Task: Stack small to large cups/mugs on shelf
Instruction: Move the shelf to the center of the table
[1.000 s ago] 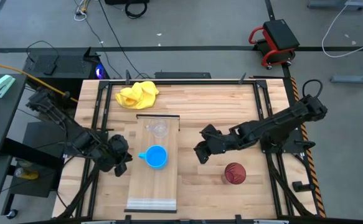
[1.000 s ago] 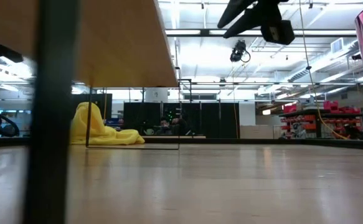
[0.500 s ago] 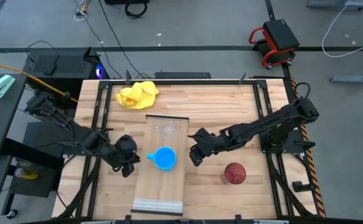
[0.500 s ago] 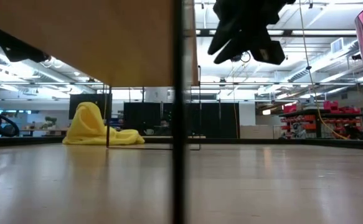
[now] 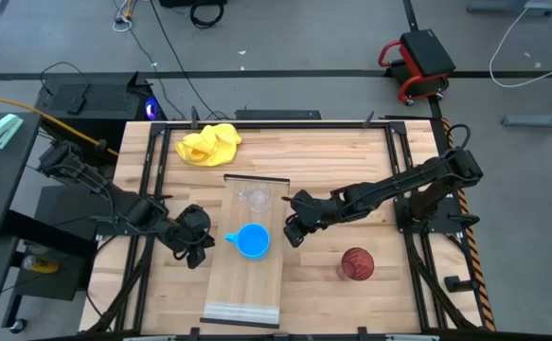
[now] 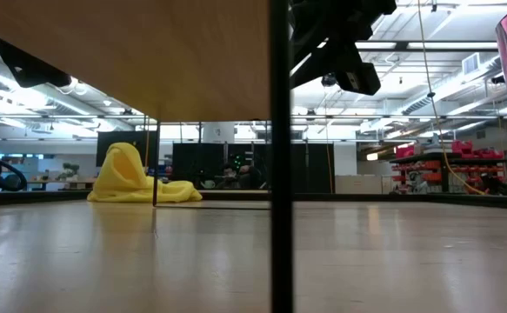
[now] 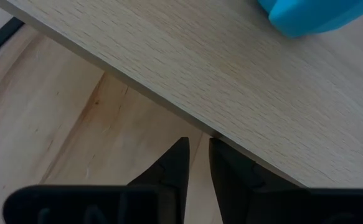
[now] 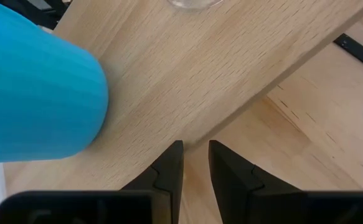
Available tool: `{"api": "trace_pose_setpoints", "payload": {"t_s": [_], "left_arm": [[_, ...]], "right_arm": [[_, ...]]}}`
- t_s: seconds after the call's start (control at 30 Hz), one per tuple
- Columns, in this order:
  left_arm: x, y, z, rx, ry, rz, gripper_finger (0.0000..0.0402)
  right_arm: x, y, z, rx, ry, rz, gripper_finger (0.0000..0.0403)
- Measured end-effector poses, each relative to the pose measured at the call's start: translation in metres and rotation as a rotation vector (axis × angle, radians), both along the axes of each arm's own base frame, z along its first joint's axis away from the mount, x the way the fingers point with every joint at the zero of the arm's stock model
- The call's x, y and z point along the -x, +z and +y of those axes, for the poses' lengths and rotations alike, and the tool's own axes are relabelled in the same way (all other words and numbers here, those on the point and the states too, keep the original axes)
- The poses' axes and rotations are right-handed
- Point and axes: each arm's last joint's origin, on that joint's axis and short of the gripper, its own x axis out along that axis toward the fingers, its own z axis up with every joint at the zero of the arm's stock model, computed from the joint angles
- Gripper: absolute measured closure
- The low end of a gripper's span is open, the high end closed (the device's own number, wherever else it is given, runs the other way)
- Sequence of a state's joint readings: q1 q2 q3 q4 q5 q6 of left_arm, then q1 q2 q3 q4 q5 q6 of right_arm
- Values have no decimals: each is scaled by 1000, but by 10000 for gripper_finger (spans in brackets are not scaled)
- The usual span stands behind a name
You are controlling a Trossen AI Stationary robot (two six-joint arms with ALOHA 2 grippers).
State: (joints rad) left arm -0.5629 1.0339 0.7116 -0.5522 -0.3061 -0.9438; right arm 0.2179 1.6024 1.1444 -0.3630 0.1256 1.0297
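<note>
The shelf (image 5: 247, 284), a long light wood board, lies lengthwise mid-table. In the low view its underside (image 6: 149, 61) shows high above the tabletop, over a dark upright (image 6: 279, 217). On it stand the clear cup (image 5: 256, 198) and the blue mug (image 5: 250, 241). The red cup (image 5: 357, 264) stands on the table to the right. My left gripper (image 5: 203, 248) is slightly open at the shelf's left long edge. My right gripper (image 5: 290, 234) stands at the right long edge, fingers slightly apart. My left gripper has the shelf's left long edge (image 7: 213, 132) at its fingertips, beside the blue mug (image 7: 318, 15). The fingers slant down from the table's left, across the edge. Only the very edge reaches the narrow gap. My right gripper (image 8: 195, 155) has the right long edge (image 8: 197, 138) running into its gap; whether it touches, I cannot tell.
A yellow cloth (image 5: 209, 144) lies bunched at the table's far left. Black rails run along the table's left and right sides. Bare tabletop lies between the shelf and the red cup and along the far right.
The shelf has slid toward the table's right edge with both cups on it and has turned a little. My left gripper has gone right with it. My right gripper has come toward the table's left and somewhat down, up to the shelf's right edge.
</note>
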Motion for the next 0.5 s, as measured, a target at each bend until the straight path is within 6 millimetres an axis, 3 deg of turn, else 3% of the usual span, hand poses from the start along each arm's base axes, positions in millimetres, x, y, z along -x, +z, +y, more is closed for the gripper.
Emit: {"api": "trace_pose_setpoints", "payload": {"t_s": [0.5], "left_arm": [[-4,1,6,2,9,-5,327]], "right_arm": [[-2,0,-13,21,-6,5,325]]}}
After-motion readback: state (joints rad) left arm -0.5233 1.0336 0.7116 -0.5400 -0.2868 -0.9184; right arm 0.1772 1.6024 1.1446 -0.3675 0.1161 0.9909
